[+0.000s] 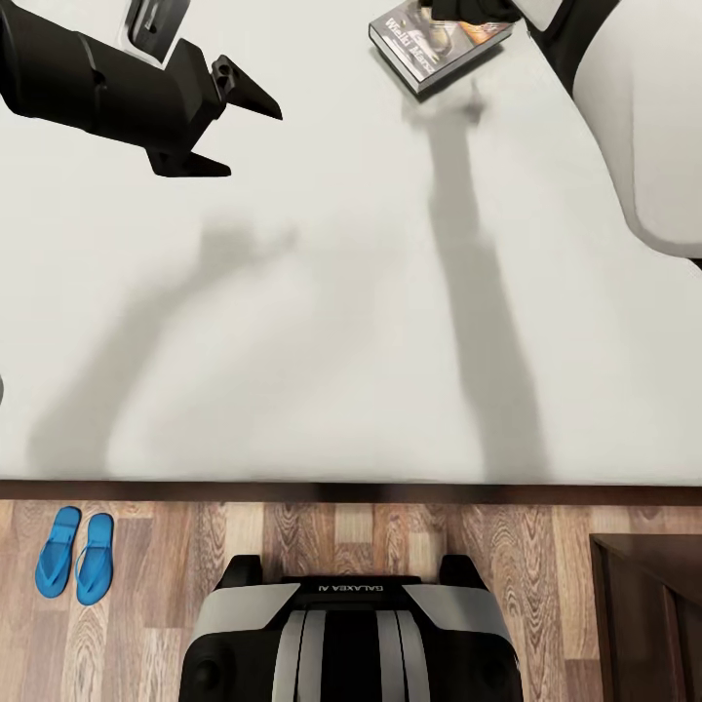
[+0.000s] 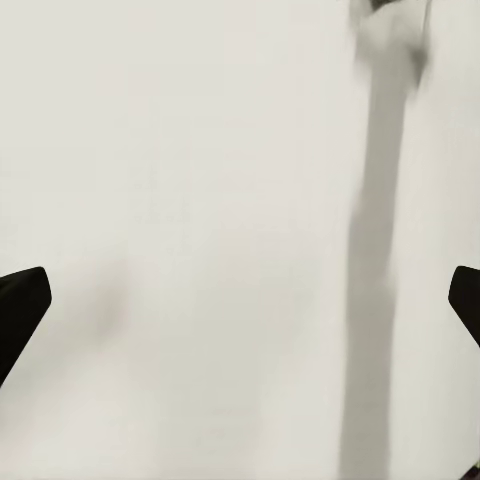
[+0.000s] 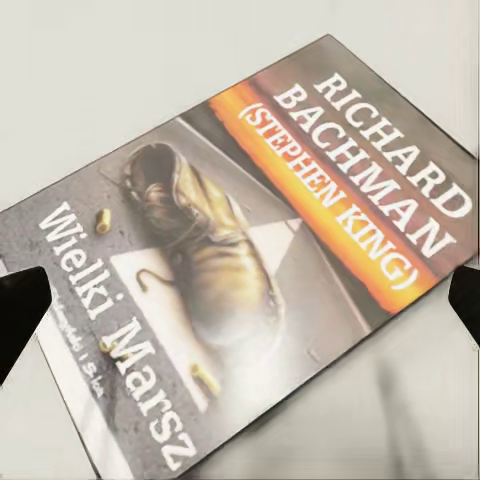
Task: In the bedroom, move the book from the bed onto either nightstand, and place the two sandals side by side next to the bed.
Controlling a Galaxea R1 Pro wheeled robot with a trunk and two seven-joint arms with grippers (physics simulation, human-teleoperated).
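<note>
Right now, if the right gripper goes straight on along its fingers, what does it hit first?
Probably the book: the right wrist view looks straight onto its cover between the open fingers, lying on the bed. The remaining gap is unclear.

Pale grey-white bed (image 1: 292,341), dark brown frame. Book (image 3: 260,270): grey cover, orange band, white lettering, tan boot. Bright blue sandals (image 1: 74,553) lower left on wood-grain brown floor (image 1: 390,546).

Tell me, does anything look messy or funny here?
Only the book: it lies crooked on the bed, not on a nightstand. The right claw hovers above it. The sandals sit neatly together on the floor.
</note>
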